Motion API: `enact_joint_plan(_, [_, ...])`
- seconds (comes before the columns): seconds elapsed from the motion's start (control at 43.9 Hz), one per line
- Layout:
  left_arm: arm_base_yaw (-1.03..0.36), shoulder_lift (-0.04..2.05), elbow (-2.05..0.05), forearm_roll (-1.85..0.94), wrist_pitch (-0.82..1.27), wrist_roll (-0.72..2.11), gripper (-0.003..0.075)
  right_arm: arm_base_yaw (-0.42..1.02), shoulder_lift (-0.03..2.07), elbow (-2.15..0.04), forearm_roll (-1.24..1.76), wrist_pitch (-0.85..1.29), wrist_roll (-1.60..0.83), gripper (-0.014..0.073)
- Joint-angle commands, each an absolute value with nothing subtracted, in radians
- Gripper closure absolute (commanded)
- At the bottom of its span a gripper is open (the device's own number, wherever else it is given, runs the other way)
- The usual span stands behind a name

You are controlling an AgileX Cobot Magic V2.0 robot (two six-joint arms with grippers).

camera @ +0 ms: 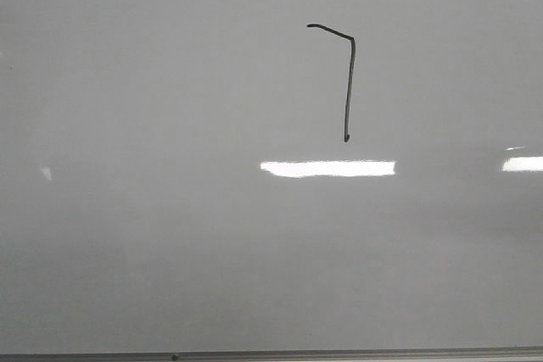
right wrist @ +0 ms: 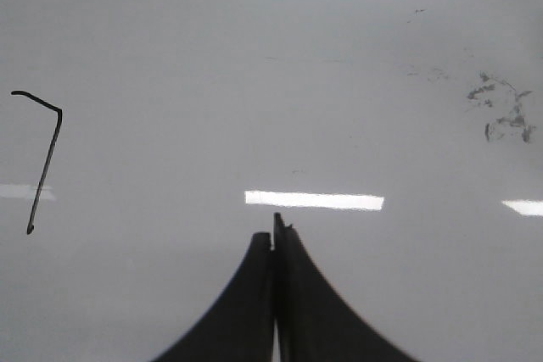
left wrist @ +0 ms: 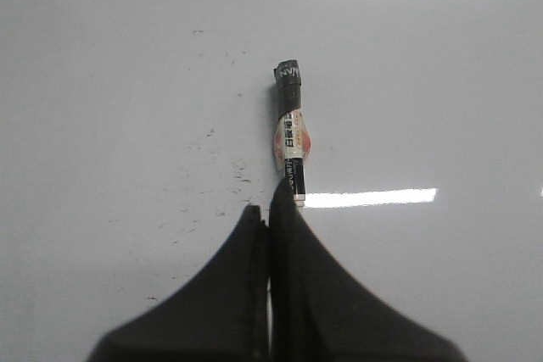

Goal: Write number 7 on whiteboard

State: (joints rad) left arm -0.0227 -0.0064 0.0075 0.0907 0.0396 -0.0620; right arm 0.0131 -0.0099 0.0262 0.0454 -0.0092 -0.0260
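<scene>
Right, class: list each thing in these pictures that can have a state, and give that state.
7: drawn, bar joined to stem.
Whiteboard: glossy, with smudges in the wrist views.
Marker: stuck on the whiteboard, cap on.
Left gripper: shut, holding nothing.
Right gripper: shut, holding nothing.

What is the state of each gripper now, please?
Left gripper: closed, holding nothing.
Right gripper: closed, holding nothing.

Bright rectangular light reflections (camera: 327, 168) — thin grey metal strip (camera: 339, 353) along the bottom.
</scene>
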Motion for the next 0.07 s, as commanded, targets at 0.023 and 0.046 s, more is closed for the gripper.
enact_joint_plan(0.023, [-0.030, -0.019, 0.020, 0.082, -0.047, -0.067, 0.0741, 0.006, -0.028, 0.024, 0.045, -0.092, -0.030, 0.0661])
enact_joint_plan(0.046, [-0.030, -0.019, 0.020, 0.082, -0.047, -0.067, 0.0741, 0.006, -0.028, 0.024, 0.045, -0.092, -0.030, 0.0661])
